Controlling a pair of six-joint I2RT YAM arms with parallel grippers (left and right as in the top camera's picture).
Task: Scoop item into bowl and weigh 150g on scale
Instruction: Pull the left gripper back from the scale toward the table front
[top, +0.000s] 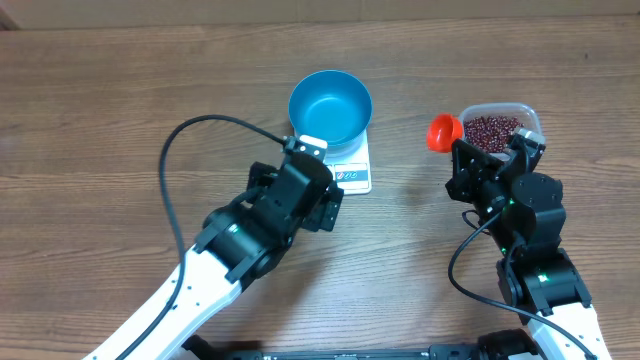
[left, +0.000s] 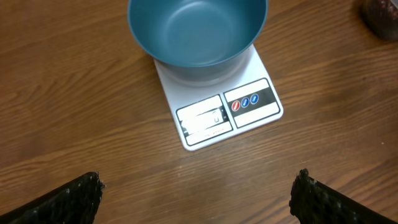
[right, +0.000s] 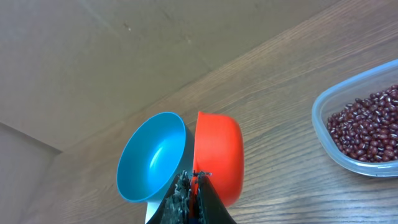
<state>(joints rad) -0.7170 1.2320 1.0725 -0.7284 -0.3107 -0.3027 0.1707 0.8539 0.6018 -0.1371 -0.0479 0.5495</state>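
The empty blue bowl (top: 330, 107) (left: 199, 31) stands on the far half of the white scale (top: 355, 178) (left: 249, 106), whose display faces me. My left gripper (top: 322, 192) (left: 198, 196) hovers just in front of the scale, jaws wide open with only bare table between them. My right gripper (top: 470, 165) (right: 191, 186) is shut on the handle of an orange-red scoop (top: 445, 131) (right: 217, 155), held on edge between bowl and tub. The scoop's inside is hidden. The dark red-brown beans (top: 492, 130) (right: 370, 134) lie in a clear plastic tub (top: 530, 115) at the right.
A black cable (top: 175, 150) loops over the table left of the left arm. Another cable (top: 460, 255) hangs by the right arm. Brown wooden tabletop (top: 100, 120) stretches to the left and back.
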